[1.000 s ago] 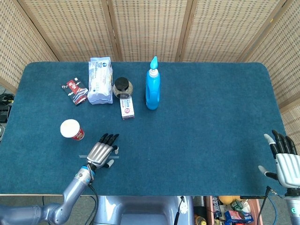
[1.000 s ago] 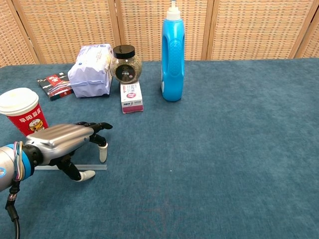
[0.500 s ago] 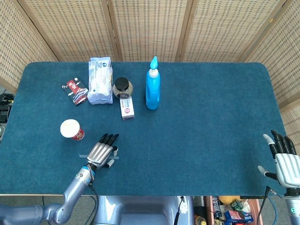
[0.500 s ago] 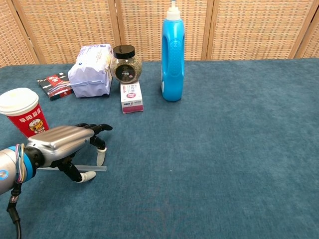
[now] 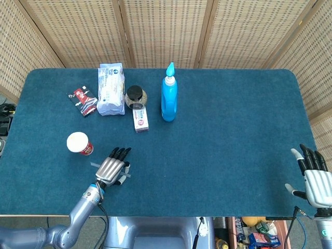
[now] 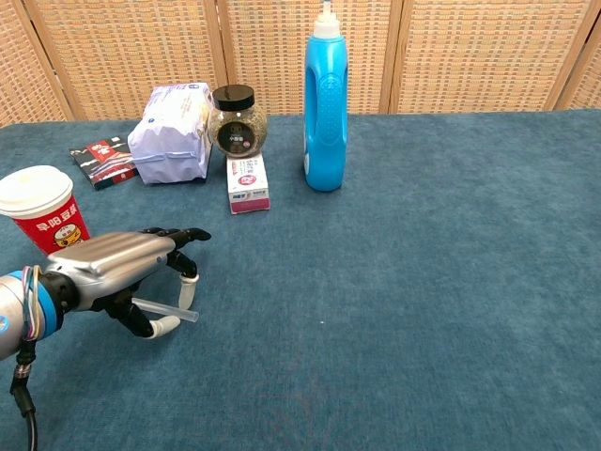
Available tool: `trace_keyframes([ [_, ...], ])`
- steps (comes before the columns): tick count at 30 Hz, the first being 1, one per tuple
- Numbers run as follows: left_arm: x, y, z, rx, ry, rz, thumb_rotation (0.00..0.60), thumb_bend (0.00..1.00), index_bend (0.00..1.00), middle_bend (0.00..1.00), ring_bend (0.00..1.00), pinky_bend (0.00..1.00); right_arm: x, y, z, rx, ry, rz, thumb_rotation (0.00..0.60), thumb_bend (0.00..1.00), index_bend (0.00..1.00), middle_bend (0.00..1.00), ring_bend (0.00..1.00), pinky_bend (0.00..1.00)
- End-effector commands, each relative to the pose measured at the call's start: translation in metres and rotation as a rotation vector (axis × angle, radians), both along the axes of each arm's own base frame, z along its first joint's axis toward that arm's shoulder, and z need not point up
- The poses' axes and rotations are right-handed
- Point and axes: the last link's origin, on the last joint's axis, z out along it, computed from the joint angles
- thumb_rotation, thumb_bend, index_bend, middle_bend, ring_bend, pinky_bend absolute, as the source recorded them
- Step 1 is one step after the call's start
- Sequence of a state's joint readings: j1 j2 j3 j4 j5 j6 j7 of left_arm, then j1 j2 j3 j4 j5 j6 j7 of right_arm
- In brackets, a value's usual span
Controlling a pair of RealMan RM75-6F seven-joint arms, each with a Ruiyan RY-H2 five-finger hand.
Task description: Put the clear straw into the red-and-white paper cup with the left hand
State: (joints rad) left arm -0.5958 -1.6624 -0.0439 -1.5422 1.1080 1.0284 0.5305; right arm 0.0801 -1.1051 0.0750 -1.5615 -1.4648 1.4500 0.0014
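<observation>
Clear straw [image 6: 165, 309] sits pinched under the left hand [image 6: 122, 268], tilted off the blue cloth [image 6: 423, 282], at five o'clock of the cup [image 6: 42, 219], while the right hand [image 5: 313, 174] hangs released at the cloth's four-o'clock corner.

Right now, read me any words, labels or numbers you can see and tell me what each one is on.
Red-and-white paper cup: white characters on the red band, too blurred to read.
Small pink-and-white box: print too small to read.
White pouch: faint print, unreadable.
Dark red packet: unreadable.
Jar: label too small.
Blue bottle: no label visible.
</observation>
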Motion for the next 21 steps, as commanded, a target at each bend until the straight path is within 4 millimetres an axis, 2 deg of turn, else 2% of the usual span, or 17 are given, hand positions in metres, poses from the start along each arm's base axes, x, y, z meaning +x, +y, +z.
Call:
trace_keyframes([
  [1,0.008,0.0,0.008,0.006,-0.068,-0.012,0.6,0.39,0.56,0.0,0.0,0.0,0.0,0.0,0.0,0.0,0.0,0.0,0.6,0.0,0.0,0.0,0.0,0.0],
  [4,0.018,-0.001,0.02,0.013,-0.17,-0.029,0.6,0.39,0.57,0.0,0.0,0.0,0.0,0.0,0.0,0.0,0.0,0.0,0.6,0.0,0.0,0.0,0.0,0.0],
  [6,0.033,-0.001,0.039,0.01,-0.32,-0.027,0.6,0.39,0.57,0.0,0.0,0.0,0.0,0.0,-0.001,0.002,-0.003,0.0,0.6,0.0,0.0,0.0,0.0,0.0],
  [12,0.048,0.006,0.097,0.043,-0.623,-0.019,0.6,0.4,0.57,0.0,0.0,0.0,0.001,0.001,-0.003,0.009,0.002,0.003,0.6,0.0,0.0,0.0,0.0,0.0],
  [17,0.044,0.018,0.139,0.088,-0.799,0.012,0.6,0.4,0.57,0.0,0.0,0.0,0.001,0.001,-0.005,0.016,0.006,0.003,0.6,0.0,0.0,0.0,0.0,0.0],
  [21,0.027,0.027,0.171,0.131,-0.941,0.072,0.6,0.41,0.57,0.0,0.0,0.0,0.003,0.001,-0.008,0.021,0.013,0.006,0.6,0.0,0.0,0.0,0.0,0.0],
])
